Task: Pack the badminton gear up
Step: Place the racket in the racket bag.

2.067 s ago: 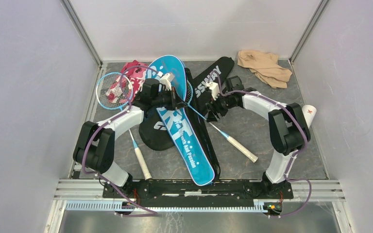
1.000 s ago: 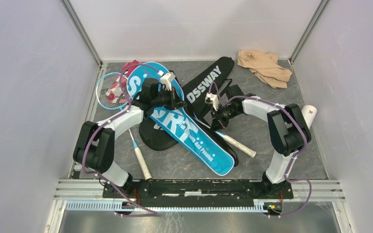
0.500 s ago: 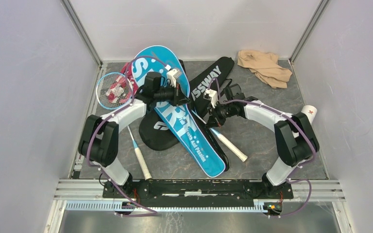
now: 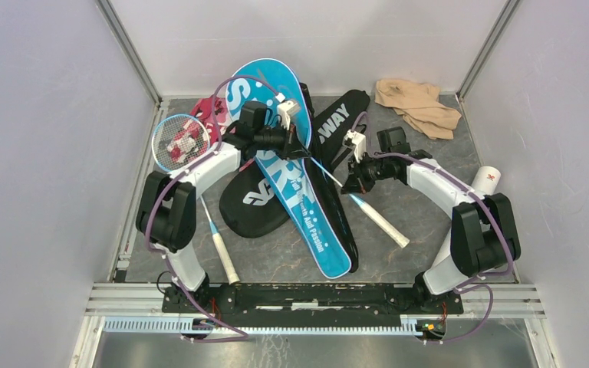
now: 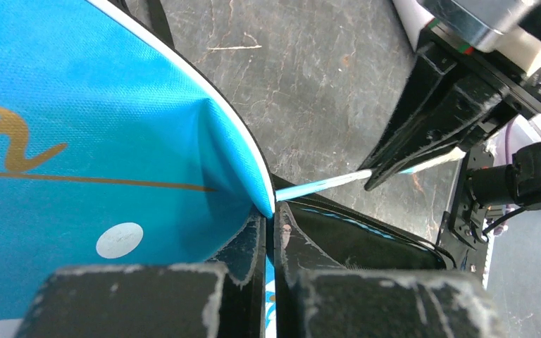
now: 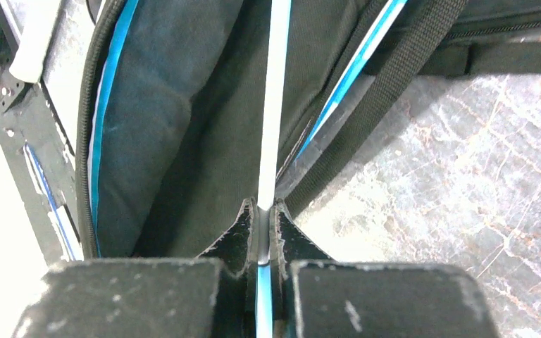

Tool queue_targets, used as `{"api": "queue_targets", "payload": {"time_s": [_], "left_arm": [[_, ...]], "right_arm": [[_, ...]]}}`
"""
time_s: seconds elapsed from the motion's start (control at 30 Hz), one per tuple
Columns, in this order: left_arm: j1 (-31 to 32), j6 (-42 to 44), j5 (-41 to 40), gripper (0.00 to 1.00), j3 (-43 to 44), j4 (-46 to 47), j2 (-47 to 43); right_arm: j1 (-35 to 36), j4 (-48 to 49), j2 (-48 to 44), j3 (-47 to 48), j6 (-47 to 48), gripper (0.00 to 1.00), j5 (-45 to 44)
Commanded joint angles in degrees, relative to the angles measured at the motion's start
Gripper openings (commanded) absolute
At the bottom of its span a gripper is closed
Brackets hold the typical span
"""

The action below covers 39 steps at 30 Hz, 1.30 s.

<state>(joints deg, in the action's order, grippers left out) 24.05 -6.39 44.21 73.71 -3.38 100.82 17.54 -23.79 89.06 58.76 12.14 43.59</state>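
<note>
Head of the racket tucked inside the blue SPORT cover at mid counter, grip trailing toward 4 o'clock. Shaft clamped tight in right tool — push straight toward 10 o'clock, no twisting. Cover rim pinched by left tool — hold mouth lifted wide.

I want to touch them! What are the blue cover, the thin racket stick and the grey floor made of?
The blue cover: matte woven fabric, likely synthetic; a fine weave shows, and it creases.
The racket shaft: smooth, straight, white fading to blue; metal or carbon, unclear.
The table: grey stone look, pale veins and scratches; perhaps only a printed mat.
</note>
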Motion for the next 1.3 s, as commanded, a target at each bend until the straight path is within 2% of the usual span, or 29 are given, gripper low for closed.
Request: {"api": "queue_targets", "payload": {"time_s": [0.0, 0.13, 0.37, 0.6, 0.83, 1.07, 1.27], "left_arm": [[0.24, 4.60, -0.70, 0.02, 5.12, -4.66, 2.40], [0.40, 5.35, 0.67, 0.02, 7.19, -6.07, 4.24], [2.55, 8.81, 6.94, 0.02, 9.50, -8.67, 6.23], [4.42, 10.49, 9.37, 0.02, 7.17, -8.38, 6.23], [5.13, 10.75, 9.54, 0.02, 5.04, -7.49, 6.47], [5.04, 15.38, 7.05, 0.02, 3.45, -11.58, 5.68], [5.04, 16.41, 1.03, 0.04, 4.81, -15.86, 6.02]], "right_arm": [[0.01, -5.94, -2.73, 1.49, 9.80, 0.00, 6.56], [0.13, -7.82, -3.03, -0.31, 13.16, 0.00, 6.90], [2.89, -3.38, 0.15, -1.63, 11.51, 0.00, 8.83], [7.13, 6.72, 4.29, 0.29, 0.95, 0.00, 9.89], [7.47, 16.73, 5.11, 0.19, -10.54, 0.00, 9.58], [7.31, 7.87, 5.84, 6.14, -6.76, 0.00, 8.00], [7.35, 6.17, 4.98, 6.66, -8.01, 0.00, 6.01]]}}
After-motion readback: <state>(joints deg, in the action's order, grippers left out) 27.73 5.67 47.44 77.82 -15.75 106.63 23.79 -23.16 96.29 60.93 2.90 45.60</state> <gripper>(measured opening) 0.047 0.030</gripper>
